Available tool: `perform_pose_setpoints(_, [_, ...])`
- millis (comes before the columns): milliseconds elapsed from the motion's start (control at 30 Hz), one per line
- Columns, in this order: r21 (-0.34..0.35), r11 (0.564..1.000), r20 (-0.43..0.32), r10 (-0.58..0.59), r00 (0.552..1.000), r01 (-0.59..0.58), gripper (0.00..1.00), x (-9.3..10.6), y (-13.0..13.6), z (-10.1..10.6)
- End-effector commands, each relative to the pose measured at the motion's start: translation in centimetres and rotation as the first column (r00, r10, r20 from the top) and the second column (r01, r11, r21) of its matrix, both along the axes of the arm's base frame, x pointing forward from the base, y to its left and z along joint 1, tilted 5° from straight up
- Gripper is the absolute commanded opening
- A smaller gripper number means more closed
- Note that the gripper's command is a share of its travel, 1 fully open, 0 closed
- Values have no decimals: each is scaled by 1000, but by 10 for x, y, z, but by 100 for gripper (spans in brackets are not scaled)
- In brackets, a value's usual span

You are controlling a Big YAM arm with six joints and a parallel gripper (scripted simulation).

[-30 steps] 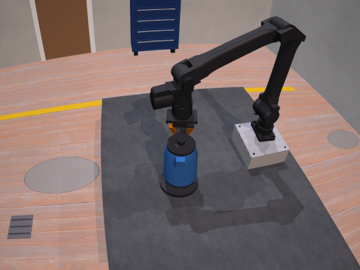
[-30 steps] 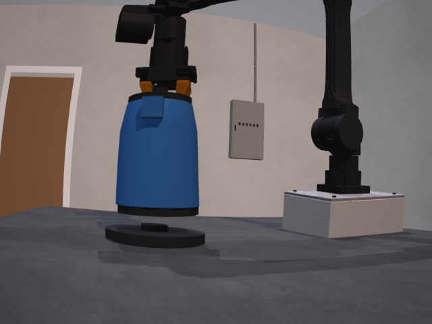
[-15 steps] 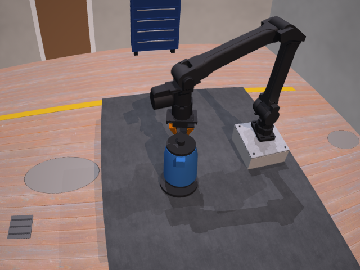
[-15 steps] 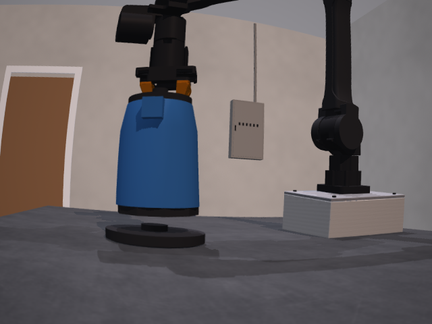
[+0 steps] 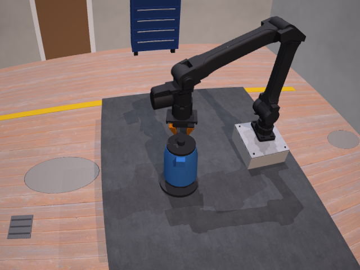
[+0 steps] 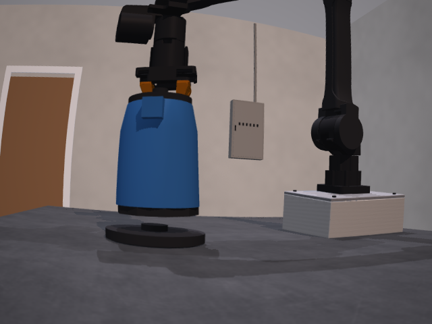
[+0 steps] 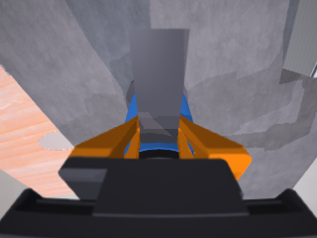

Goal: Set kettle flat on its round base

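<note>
Hovering: blue kettle [image 5: 180, 174] [image 6: 157, 156] [image 7: 131, 110], above its round base [image 5: 178, 192] [image 6: 155, 239], gap plain in the exterior view. Not seated.
Kettle attitude: close to upright; can't tell any small lean from here.
Gripper [image 5: 181, 132] [image 6: 165, 92] [image 7: 158, 119]: pinching the kettle's grey handle [image 7: 159, 74] between orange fingers, one on each side.
Base: lying flat on the dark grey table top [image 5: 145, 247] [image 6: 209, 296] [image 7: 213, 30], stud [image 6: 154, 227] up.
Alignment: stud sits below the kettle's black bottom ring [image 6: 158, 212], apart from it; exact centering can't be told.
Lid: black, on the kettle, round knob [image 5: 181, 141] [image 6: 160, 90] up.
Spout [image 5: 180, 161] [image 6: 152, 106]: blue, blocky, high on the body, facing away from the handle.
Arm [image 5: 232, 52] [image 6: 336, 52]: black, bent high, wrist pointing down over the handle side. Bolted-looking foot on a pale box pedestal [image 5: 270, 161] [image 6: 366, 216] [image 7: 302, 40], well apart from the kettle.
Wall box [image 6: 246, 142]: grey electrical cabinet, row of small dark marks, too small to read.
Drawer cabinet [image 5: 155, 26]: blue, pale handles, by the far wall.
Door [image 5: 63, 28] [image 6: 38, 139]: brown, white frame.
</note>
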State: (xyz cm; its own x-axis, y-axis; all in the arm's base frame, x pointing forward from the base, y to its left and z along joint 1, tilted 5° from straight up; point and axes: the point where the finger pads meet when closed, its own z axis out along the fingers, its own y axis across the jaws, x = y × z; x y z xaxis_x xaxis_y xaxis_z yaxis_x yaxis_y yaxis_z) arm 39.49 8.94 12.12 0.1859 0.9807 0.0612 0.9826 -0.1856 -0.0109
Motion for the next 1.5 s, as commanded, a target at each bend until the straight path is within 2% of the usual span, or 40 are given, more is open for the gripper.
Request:
perform_pose_setpoints(0, [22,1000,80,-20,997,18,0,12,0,33])
perform_pose_setpoints(1000, [22,1000,80,-20,997,18,0,12,0,34])
perform_pose_setpoints(1100, [25,1000,97,-20,995,18,0,20,1,45])
perform_pose_setpoints(1467, [27,1000,108,-18,994,15,0,23,1,50])
